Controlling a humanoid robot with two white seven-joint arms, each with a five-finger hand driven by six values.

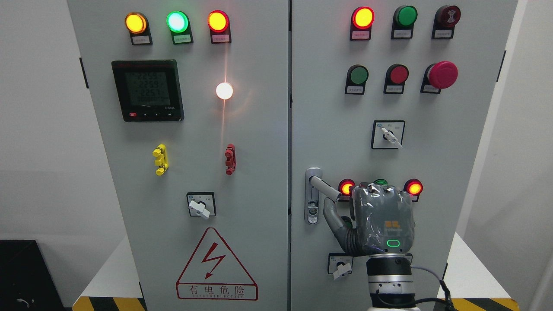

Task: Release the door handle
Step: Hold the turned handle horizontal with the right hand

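Nearest the camera is the right hand (382,222), its grey back facing the lens, rising upright from a black-and-silver wrist that enters at the bottom edge right of centre. A small green light glows low on the back of the hand, under an orange mark. The thumb (335,220) sticks out toward 9 o'clock and angles up at the door handle (323,186); its tip lies at the free end of the handle, touching or just short of it, which cannot be told apart here. The other fingers are hidden behind the palm, so whether the hand is closed round the handle or loose cannot be told.

The handle is a silver lever on the right door (402,147) of the grey cabinet, hinged from an upright lock plate (312,203) near the door's left edge and slanting down toward 4 o'clock. It sits at about 10 o'clock from the hand. Two lit red lamps (414,187) flank the top of the hand, and a rotary switch (341,267) shows at 7 o'clock from the hand. On the left door (190,147) sit a digital meter (147,90) and a red triangle warning sign (216,268).
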